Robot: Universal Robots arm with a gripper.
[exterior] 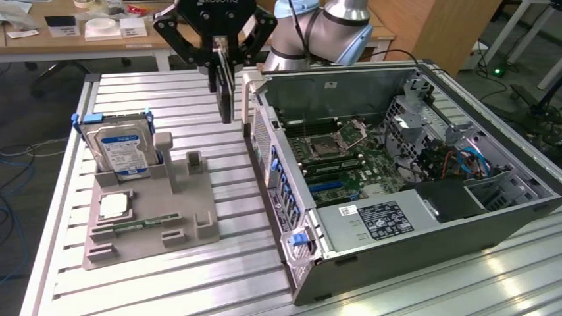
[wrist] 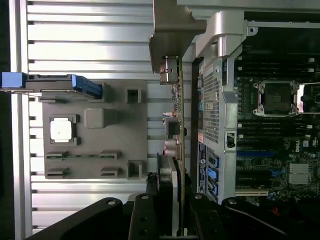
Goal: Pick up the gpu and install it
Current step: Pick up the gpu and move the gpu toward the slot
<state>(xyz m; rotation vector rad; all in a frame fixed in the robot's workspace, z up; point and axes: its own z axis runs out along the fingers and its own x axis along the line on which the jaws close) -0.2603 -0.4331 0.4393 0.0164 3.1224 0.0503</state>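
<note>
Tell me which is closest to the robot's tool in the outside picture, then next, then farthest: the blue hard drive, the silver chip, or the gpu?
1. The gpu: the tool grips it, beside the computer case.
2. The hard drive: standing at the grey holder's far end, on the exterior view's left.
3. The silver chip: lying flat on the holder, nearer the camera.

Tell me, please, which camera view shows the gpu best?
The wrist view: the gpu, gripped in the claw, shows its metal bracket and connectors close up. The exterior view shows it edge-on, a slim dark strip hanging from the claw beside the open computer case.
</note>
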